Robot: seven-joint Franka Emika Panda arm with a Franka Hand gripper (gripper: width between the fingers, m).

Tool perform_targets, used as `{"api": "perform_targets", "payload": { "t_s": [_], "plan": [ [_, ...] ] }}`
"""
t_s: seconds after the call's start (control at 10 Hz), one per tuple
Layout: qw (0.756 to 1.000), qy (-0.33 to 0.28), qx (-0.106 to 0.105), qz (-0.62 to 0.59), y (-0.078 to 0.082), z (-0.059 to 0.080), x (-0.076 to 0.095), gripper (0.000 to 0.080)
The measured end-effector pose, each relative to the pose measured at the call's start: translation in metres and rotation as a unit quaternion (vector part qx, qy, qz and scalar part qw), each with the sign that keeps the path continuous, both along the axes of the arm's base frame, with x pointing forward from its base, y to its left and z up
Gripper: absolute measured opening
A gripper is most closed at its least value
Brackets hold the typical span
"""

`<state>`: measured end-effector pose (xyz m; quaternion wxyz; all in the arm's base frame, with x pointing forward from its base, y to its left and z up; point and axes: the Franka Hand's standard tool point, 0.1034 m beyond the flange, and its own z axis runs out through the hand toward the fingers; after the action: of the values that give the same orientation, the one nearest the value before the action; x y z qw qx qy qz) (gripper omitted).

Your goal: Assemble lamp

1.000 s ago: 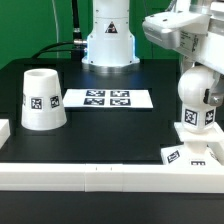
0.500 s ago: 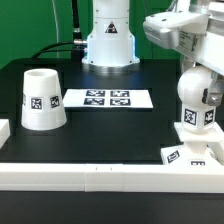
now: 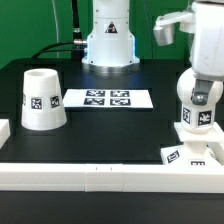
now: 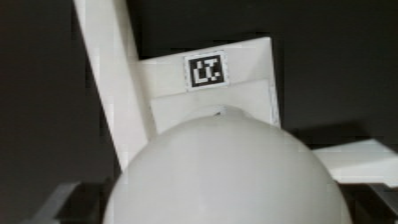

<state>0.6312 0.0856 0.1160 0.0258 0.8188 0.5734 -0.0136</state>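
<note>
Bulb [image 3: 197, 108], white and ball-shaped, stands upright on the low square base [image 3: 193, 152], at about four o'clock on the black table [image 3: 110, 130] in the exterior view. The gripper [image 3: 205, 72] hangs directly over its top. I cannot tell whether the claw is clenched on it or released. The shade [image 3: 40, 98] stands at nine o'clock, well apart, and the marker board [image 3: 107, 98] lies between them.

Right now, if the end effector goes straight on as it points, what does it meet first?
Probably the white ball-shaped plastic bulb, filling the wrist view ahead of the end effector; beneath it sits the low white square base. Depth is unclear.
</note>
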Motion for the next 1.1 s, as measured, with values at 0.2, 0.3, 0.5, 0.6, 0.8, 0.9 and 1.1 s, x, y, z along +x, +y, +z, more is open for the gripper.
{"api": "perform_targets", "payload": {
  "t_s": [0.2, 0.3, 0.5, 0.6, 0.8, 0.9, 1.1],
  "plan": [
    [0.995, -0.006, 0.002, -0.104, 0.0032, -0.0001, -0.0003, 0.0577],
    [0.985, -0.008, 0.004, -0.171, 0.0035, -0.0003, -0.0007, 0.0577],
    [0.963, -0.008, 0.003, -0.27, 0.0028, -0.0007, -0.0025, 0.0577],
    [0.953, -0.01, 0.003, -0.303, 0.003, -0.0008, -0.0027, 0.0577],
    [0.931, -0.013, 0.003, -0.364, 0.0036, -0.001, -0.003, 0.0577],
    [0.919, -0.014, 0.004, -0.394, 0.0043, -0.0011, -0.0032, 0.0577],
    [0.892, -0.016, 0.006, -0.453, 0.0048, -0.0011, -0.0032, 0.0577]
  ]
}}
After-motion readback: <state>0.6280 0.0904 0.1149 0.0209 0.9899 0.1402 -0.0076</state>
